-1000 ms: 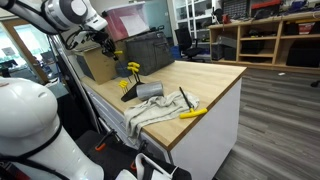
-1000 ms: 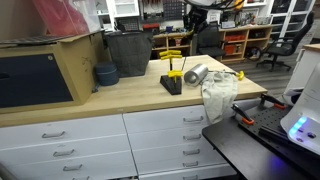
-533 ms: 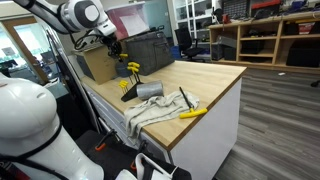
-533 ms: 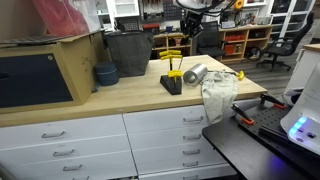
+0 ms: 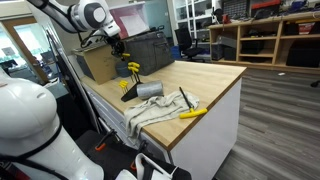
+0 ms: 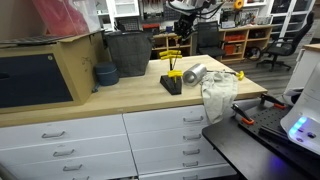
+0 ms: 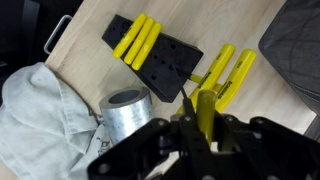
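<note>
The fingers are pinched almost shut on a thin yellow stick, and in the wrist view you can see it poking out between them. So the stick is up in the air above the counter, right over the near edge of the black block. The block sits flat on the counter. Three more yellow sticks show at one end of it, and another pair at the other end, just beside the held one. A silver can lies on its side next to the block, partly on a crumpled white cloth. In an exterior view the fingers hang above the block, in front of a dark bin and a cardboard box. There's also a small yellow thing lying on the cloth near the counter's edge, but I can't tell what it is.
</note>
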You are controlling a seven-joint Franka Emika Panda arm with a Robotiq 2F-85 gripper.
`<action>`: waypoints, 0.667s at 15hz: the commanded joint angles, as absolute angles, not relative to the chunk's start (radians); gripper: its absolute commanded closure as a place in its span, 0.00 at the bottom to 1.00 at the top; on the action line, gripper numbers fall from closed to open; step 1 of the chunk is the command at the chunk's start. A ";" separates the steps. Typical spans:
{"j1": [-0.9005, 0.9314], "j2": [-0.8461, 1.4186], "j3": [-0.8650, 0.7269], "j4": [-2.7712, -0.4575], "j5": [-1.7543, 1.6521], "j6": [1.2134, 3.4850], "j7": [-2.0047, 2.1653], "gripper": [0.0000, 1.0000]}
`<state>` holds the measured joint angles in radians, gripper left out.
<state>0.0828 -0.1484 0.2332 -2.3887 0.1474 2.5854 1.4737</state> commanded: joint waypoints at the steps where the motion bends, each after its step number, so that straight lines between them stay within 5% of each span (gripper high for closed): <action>1: 0.098 -0.087 0.227 -2.323 0.144 2.570 1.530 0.97; 10: 0.112 -0.058 0.204 -2.299 0.144 2.496 1.558 0.97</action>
<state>0.1008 -0.0627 0.2236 -2.3308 0.1475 2.5433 1.5211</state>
